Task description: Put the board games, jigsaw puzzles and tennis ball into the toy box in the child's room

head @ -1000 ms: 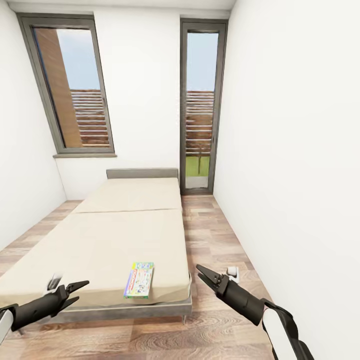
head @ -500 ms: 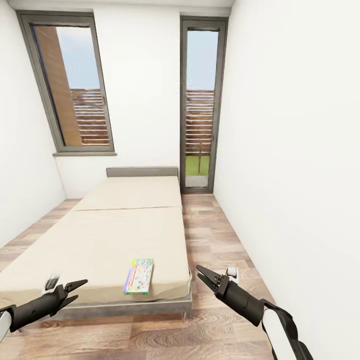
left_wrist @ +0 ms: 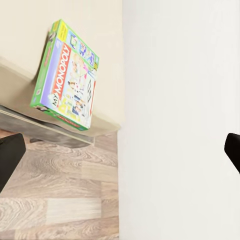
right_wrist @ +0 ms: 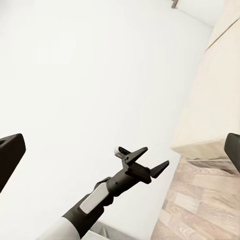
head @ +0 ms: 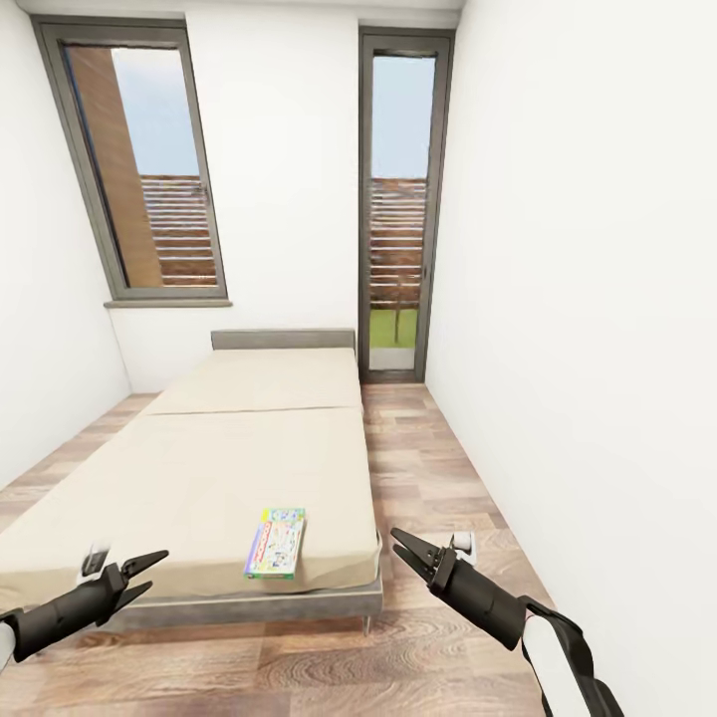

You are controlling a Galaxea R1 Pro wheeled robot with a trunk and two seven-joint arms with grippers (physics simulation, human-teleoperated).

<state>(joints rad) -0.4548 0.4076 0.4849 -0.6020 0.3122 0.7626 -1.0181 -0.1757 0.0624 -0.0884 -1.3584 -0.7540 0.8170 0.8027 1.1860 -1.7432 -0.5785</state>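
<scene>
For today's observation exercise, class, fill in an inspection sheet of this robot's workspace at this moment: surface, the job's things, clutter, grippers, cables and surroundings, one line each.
Surface: the bed, a plain cream mattress in two panels on a grey frame, standing on the wood-plank floor.
Job's things: one board game, its lid reading "My Monopoly" in the left wrist view, lies flat near the bed's foot edge, towards its right corner.
Clutter: nothing seen.
Grippers: left gripper open and holding nothing, low beside the bed's foot; right gripper open and holding nothing, over the floor right of the bed.
Cables: nothing seen.
Surroundings: white walls, a window and a narrow glazed door behind the bed.
</scene>
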